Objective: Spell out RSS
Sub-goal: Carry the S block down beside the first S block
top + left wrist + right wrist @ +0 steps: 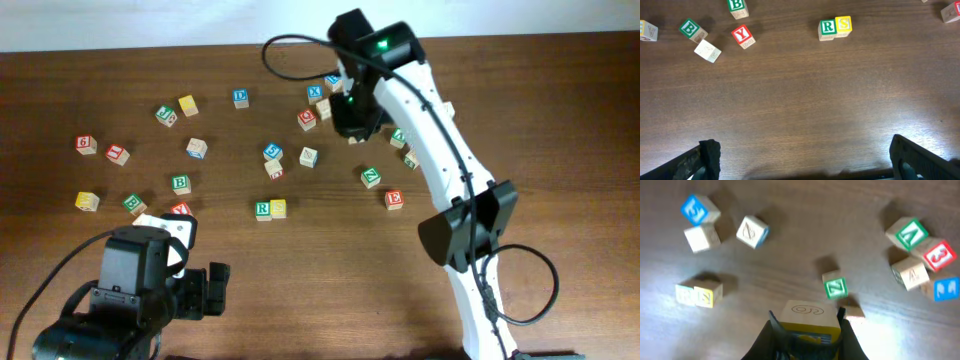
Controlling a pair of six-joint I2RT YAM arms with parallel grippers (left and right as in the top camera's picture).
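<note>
The green-and-white R cube [262, 209] and a yellow S cube [278, 208] stand side by side, touching, near the table's middle. They also show in the left wrist view as the R cube [827, 28] and S cube [843, 24], and blurred in the right wrist view [699, 294]. My right gripper [806, 316] is shut on a second yellow-faced cube [807, 320], held above the table; overhead the right gripper [352, 118] is at the back middle. My left gripper [802, 160] is open and empty near the front left.
Many other lettered cubes lie scattered: a green Z cube [370, 177], a red cube [394, 199], green B cubes [180, 184], a red Y cube [742, 36], a plain cube [707, 50]. The right arm [450, 190] reaches over the table's right side.
</note>
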